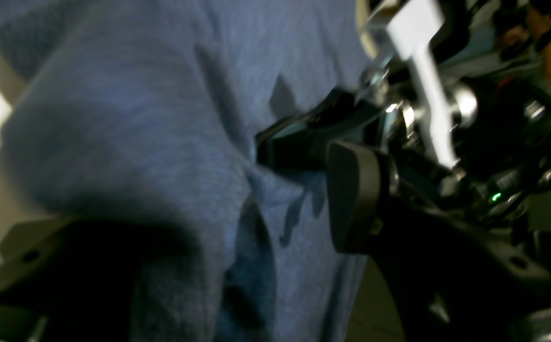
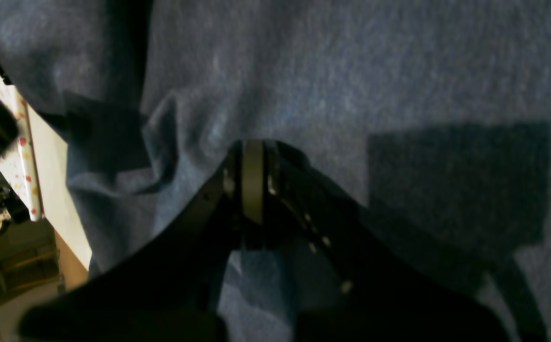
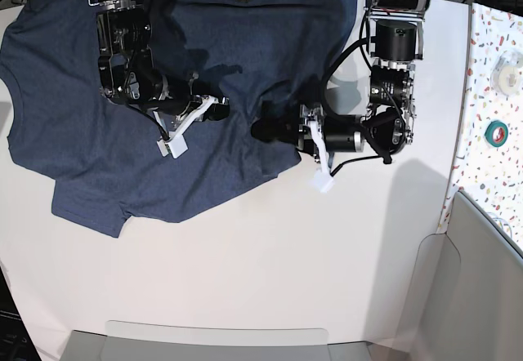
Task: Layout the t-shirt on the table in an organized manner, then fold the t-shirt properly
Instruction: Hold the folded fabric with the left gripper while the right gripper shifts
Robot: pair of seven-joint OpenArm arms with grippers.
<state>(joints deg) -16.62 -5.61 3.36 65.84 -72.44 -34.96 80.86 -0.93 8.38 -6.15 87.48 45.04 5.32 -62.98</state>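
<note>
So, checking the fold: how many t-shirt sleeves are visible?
2. One sleeve lies at the t-shirt's upper left on the table; the other sleeve at its lower left.

One t-shirt is counted on one desk, two tape rolls on one speckled surface.

Navy heathered t-shirt spread rumpled, partly folded over, on white table.

A robotics lab: two bench-mounted arms over a bare white table beside a speckled surface.
</note>
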